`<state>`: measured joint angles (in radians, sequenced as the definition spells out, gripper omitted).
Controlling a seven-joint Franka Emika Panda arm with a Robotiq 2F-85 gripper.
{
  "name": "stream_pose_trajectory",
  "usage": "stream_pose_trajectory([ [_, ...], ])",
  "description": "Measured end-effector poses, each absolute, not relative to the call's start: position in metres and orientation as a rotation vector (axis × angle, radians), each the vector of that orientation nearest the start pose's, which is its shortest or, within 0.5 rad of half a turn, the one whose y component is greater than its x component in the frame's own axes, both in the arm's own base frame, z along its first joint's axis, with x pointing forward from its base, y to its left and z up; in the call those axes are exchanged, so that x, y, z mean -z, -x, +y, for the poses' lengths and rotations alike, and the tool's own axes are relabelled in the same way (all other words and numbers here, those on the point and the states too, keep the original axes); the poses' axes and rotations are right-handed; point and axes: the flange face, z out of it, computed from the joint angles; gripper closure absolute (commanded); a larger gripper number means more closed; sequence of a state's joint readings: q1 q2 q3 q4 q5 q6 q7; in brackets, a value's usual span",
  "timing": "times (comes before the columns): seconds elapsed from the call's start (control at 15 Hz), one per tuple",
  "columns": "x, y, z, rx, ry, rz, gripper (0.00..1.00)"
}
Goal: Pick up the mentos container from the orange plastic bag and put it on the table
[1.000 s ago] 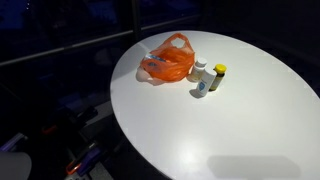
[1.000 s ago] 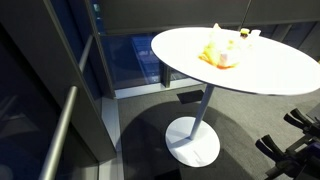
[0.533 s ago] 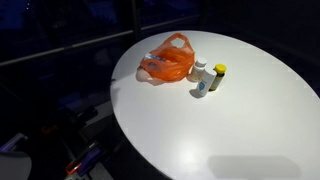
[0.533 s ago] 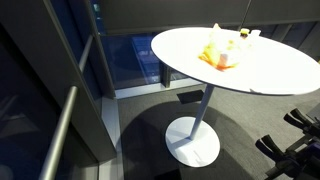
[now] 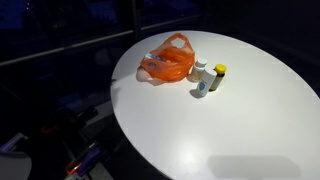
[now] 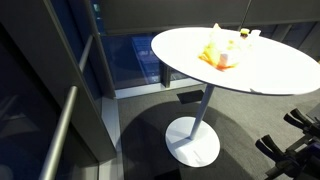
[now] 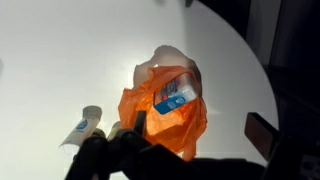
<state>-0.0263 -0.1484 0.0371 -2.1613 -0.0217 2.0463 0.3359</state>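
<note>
Well, from my seat the tool was only a cluster of dark shapes along the bottom edge of the wrist view, but I could tell that its fingers stood well apart. It held nothing that I could see, and it hung above the bench, apart from everything on it. Neither exterior view showed the arm at all.

Just beyond the tool lay the orange plastic bag, crumpled on the white bench with its mouth gaping upward. The mentos container lay inside it, blue and white label showing through the opening, with the plastic bunched around its sides. Beside the bag, in an exterior view, stood two white bottles and a yellow-capped bottle, close together and near the bag's edge.

I judged this to be the approach step, with the pick not yet begun. The next move called for centring the tool over the bag's opening, keeping the fingers spread, and descending so that they straddled the container rather than pinching the loose plastic. I also reckoned the three bottles needed a clear berth.
</note>
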Motion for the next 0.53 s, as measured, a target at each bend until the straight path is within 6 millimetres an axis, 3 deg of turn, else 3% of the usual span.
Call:
stream_pose_trajectory([
  [0.27, -0.447, -0.513, -0.013, 0.010, 3.113, 0.550, 0.00],
  [0.53, -0.414, -0.527, -0.035, -0.008, 3.098, 0.605, 0.00],
])
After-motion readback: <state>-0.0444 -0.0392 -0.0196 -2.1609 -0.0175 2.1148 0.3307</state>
